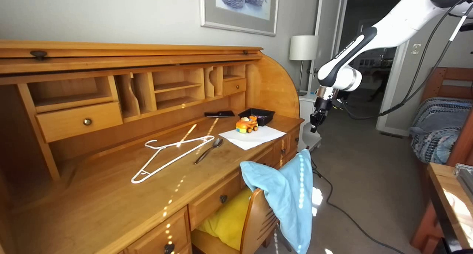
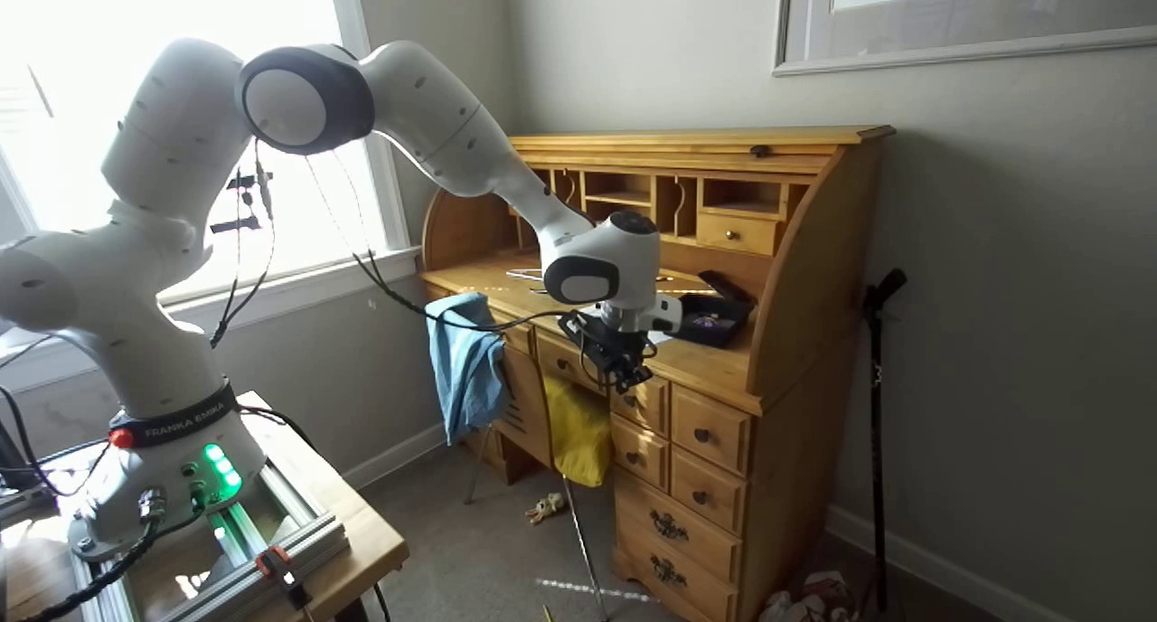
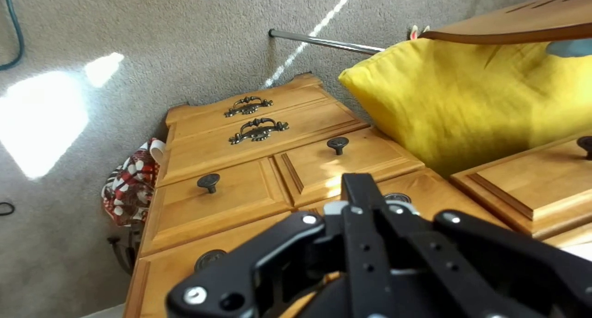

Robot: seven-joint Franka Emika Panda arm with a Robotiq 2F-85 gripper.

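In an exterior view, hanging at the right of the frame beyond the far end of a wooden roll-top desk: a black gripper on a white robot arm. Closed all the way, with fingers side by side at the lower centre of the wrist view and nothing visible in their hold.

Nearest, by the look of the wrist view: an upper drawer of the desk, right of centre in the lower half, partly hidden behind the gripper along with a dark knob. No touch to be seen; apart from the desk in an exterior view.

Hard to judge whether early or late in the work: no drawer seen pulled out, nothing carried. As far as visible, nothing done to the drawers and no hold yet made.

Judged from visible edges, lying with long axis slanting gently from lower left to upper right of the wrist view, front turned to the camera, knob pointing toward the top.

At upper right of the wrist view: a yellow cushion. In an exterior view, near the middle: an orange toy car on white paper.
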